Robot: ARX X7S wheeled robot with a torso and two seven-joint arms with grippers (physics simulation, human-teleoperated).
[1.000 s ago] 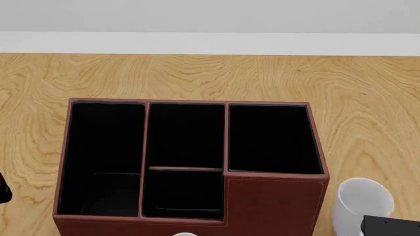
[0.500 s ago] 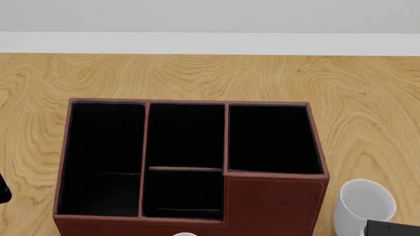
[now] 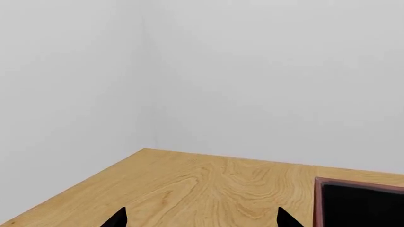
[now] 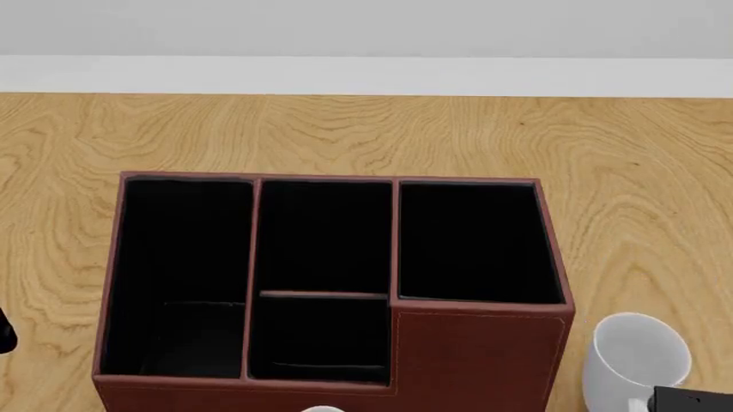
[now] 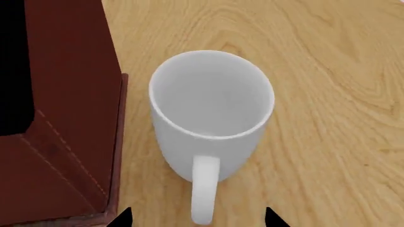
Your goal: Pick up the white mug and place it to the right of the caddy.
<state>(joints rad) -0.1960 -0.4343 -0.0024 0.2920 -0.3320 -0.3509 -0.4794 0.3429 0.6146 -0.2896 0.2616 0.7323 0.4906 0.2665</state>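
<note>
Mug: I see the white mug (image 5: 211, 113) standing upright on the table (image 4: 343, 129), just beside the right wall of the caddy (image 4: 481, 352), apart from it by a narrow strip of wood. In the head view it sits at the caddy's near right corner (image 4: 633, 356).
Mug handle: it points toward my right wrist camera, straight between the 2 finger tips.
Mug inside: I see nothing in it.
Right gripper: my right gripper (image 5: 197, 218) shows only 2 dark tips at the picture's edge, set wide apart on either side of the handle; they touch nothing and hold nothing. In the head view only a black corner of it shows beside the mug.
Left gripper: my left gripper (image 3: 202, 220) also shows just 2 dark tips, spread wide over bare wood, with nothing between them.
Caddy: reddish-brown box with 4 black-lined compartments, its near right section taller, with pale stitching along the edges.
Writing: I can read no brand, label or lettering on the mug or the caddy.
Other: a small white sliver shows at the near edge of the head view, below the caddy; I cannot tell what it is.
</note>
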